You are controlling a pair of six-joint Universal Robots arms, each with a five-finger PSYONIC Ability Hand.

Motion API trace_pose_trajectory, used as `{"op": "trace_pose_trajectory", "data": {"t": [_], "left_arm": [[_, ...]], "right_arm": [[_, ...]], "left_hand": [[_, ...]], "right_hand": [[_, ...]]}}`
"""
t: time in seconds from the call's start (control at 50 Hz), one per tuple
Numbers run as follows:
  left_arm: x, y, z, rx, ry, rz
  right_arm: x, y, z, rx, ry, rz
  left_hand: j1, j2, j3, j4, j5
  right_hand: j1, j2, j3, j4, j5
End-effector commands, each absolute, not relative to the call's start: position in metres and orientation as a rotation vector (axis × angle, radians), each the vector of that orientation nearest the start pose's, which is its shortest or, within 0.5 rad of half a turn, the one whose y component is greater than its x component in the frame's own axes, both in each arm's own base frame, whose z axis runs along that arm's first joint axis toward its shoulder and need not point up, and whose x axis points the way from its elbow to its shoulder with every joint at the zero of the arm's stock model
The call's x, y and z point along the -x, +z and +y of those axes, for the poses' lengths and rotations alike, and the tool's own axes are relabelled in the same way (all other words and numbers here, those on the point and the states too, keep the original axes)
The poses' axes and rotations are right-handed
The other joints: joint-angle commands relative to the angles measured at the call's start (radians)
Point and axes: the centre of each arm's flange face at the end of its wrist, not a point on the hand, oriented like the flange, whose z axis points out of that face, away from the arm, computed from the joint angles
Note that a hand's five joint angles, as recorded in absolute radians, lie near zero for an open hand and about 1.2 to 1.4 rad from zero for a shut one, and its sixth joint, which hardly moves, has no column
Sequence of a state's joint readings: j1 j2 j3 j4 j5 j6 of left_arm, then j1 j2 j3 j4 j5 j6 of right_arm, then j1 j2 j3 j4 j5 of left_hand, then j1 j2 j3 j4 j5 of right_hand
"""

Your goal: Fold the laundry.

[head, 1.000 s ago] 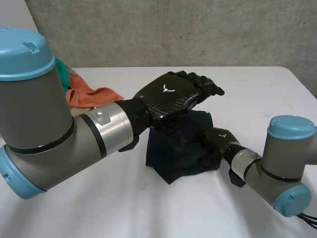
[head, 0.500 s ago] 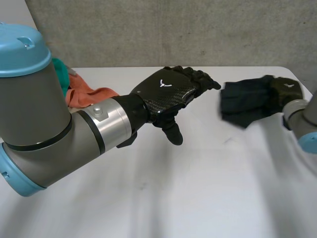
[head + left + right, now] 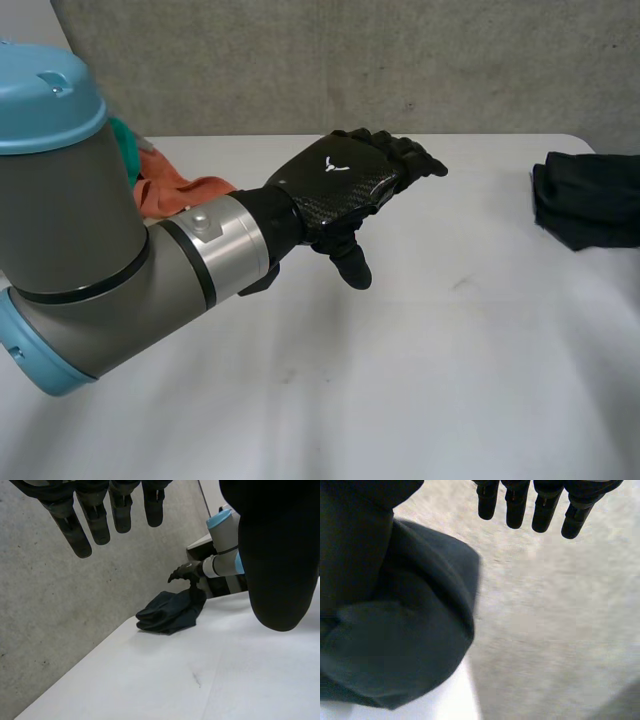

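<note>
On the right edge of the table, the folded dark cloth is laid aside.
The left hand and the right hand are kept open, nothing held; the orange cloth is judged not yet folded.

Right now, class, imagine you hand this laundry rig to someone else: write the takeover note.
Left hand: open, empty, hovering over the middle of the table.
Right hand: open, fingers straight, just above the dark cloth.
Dark cloth: bundled, seemingly folded, at the table's right edge.
Orange cloth: crumpled behind the left arm, not folded.
Left to do: fold the orange cloth.
</note>
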State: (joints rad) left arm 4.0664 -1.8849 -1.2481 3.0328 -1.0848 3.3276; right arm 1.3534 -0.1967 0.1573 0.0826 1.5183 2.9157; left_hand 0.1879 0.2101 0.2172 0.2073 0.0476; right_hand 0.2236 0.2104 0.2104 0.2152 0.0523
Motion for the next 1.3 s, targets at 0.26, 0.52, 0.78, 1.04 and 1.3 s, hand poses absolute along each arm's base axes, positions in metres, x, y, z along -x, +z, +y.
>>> {"op": "trace_pose_trajectory", "data": {"t": [0.26,0.52,0.78,1.04,1.3], "left_arm": [[0.348,0.308,-0.185,1.113,1.645,-1.567],[0.265,0.347,-0.298,0.635,2.327,-1.847],[0.172,0.232,-0.458,1.070,2.589,-2.408],[0.164,0.183,-0.493,1.082,2.608,-2.358],[0.270,0.321,-0.360,0.755,2.714,-1.719]], "right_arm": [[-0.082,0.189,-0.502,0.764,-2.598,2.255],[-0.177,0.191,-0.346,1.264,-2.150,1.946],[-0.199,0.160,-0.271,1.567,-1.726,2.064],[-0.199,0.160,-0.271,1.519,-1.758,2.072],[-0.185,0.227,-0.288,1.003,-2.139,2.095]], "left_hand": [[0.052,0.030,0.023,0.033,0.018],[0.040,0.018,0.011,0.021,0.006],[0.037,0.015,0.008,0.018,0.003],[1.208,1.186,1.179,1.189,1.174],[1.208,1.186,1.179,1.189,1.174]], "right_hand": [[-0.049,-0.036,-0.036,-0.041,-0.052],[-0.049,-0.036,-0.036,-0.041,-0.052],[-0.049,-0.036,-0.036,-0.041,-0.052],[-0.049,-0.036,-0.036,-0.041,-0.052],[-0.049,-0.036,-0.036,-0.041,-0.052]]}}
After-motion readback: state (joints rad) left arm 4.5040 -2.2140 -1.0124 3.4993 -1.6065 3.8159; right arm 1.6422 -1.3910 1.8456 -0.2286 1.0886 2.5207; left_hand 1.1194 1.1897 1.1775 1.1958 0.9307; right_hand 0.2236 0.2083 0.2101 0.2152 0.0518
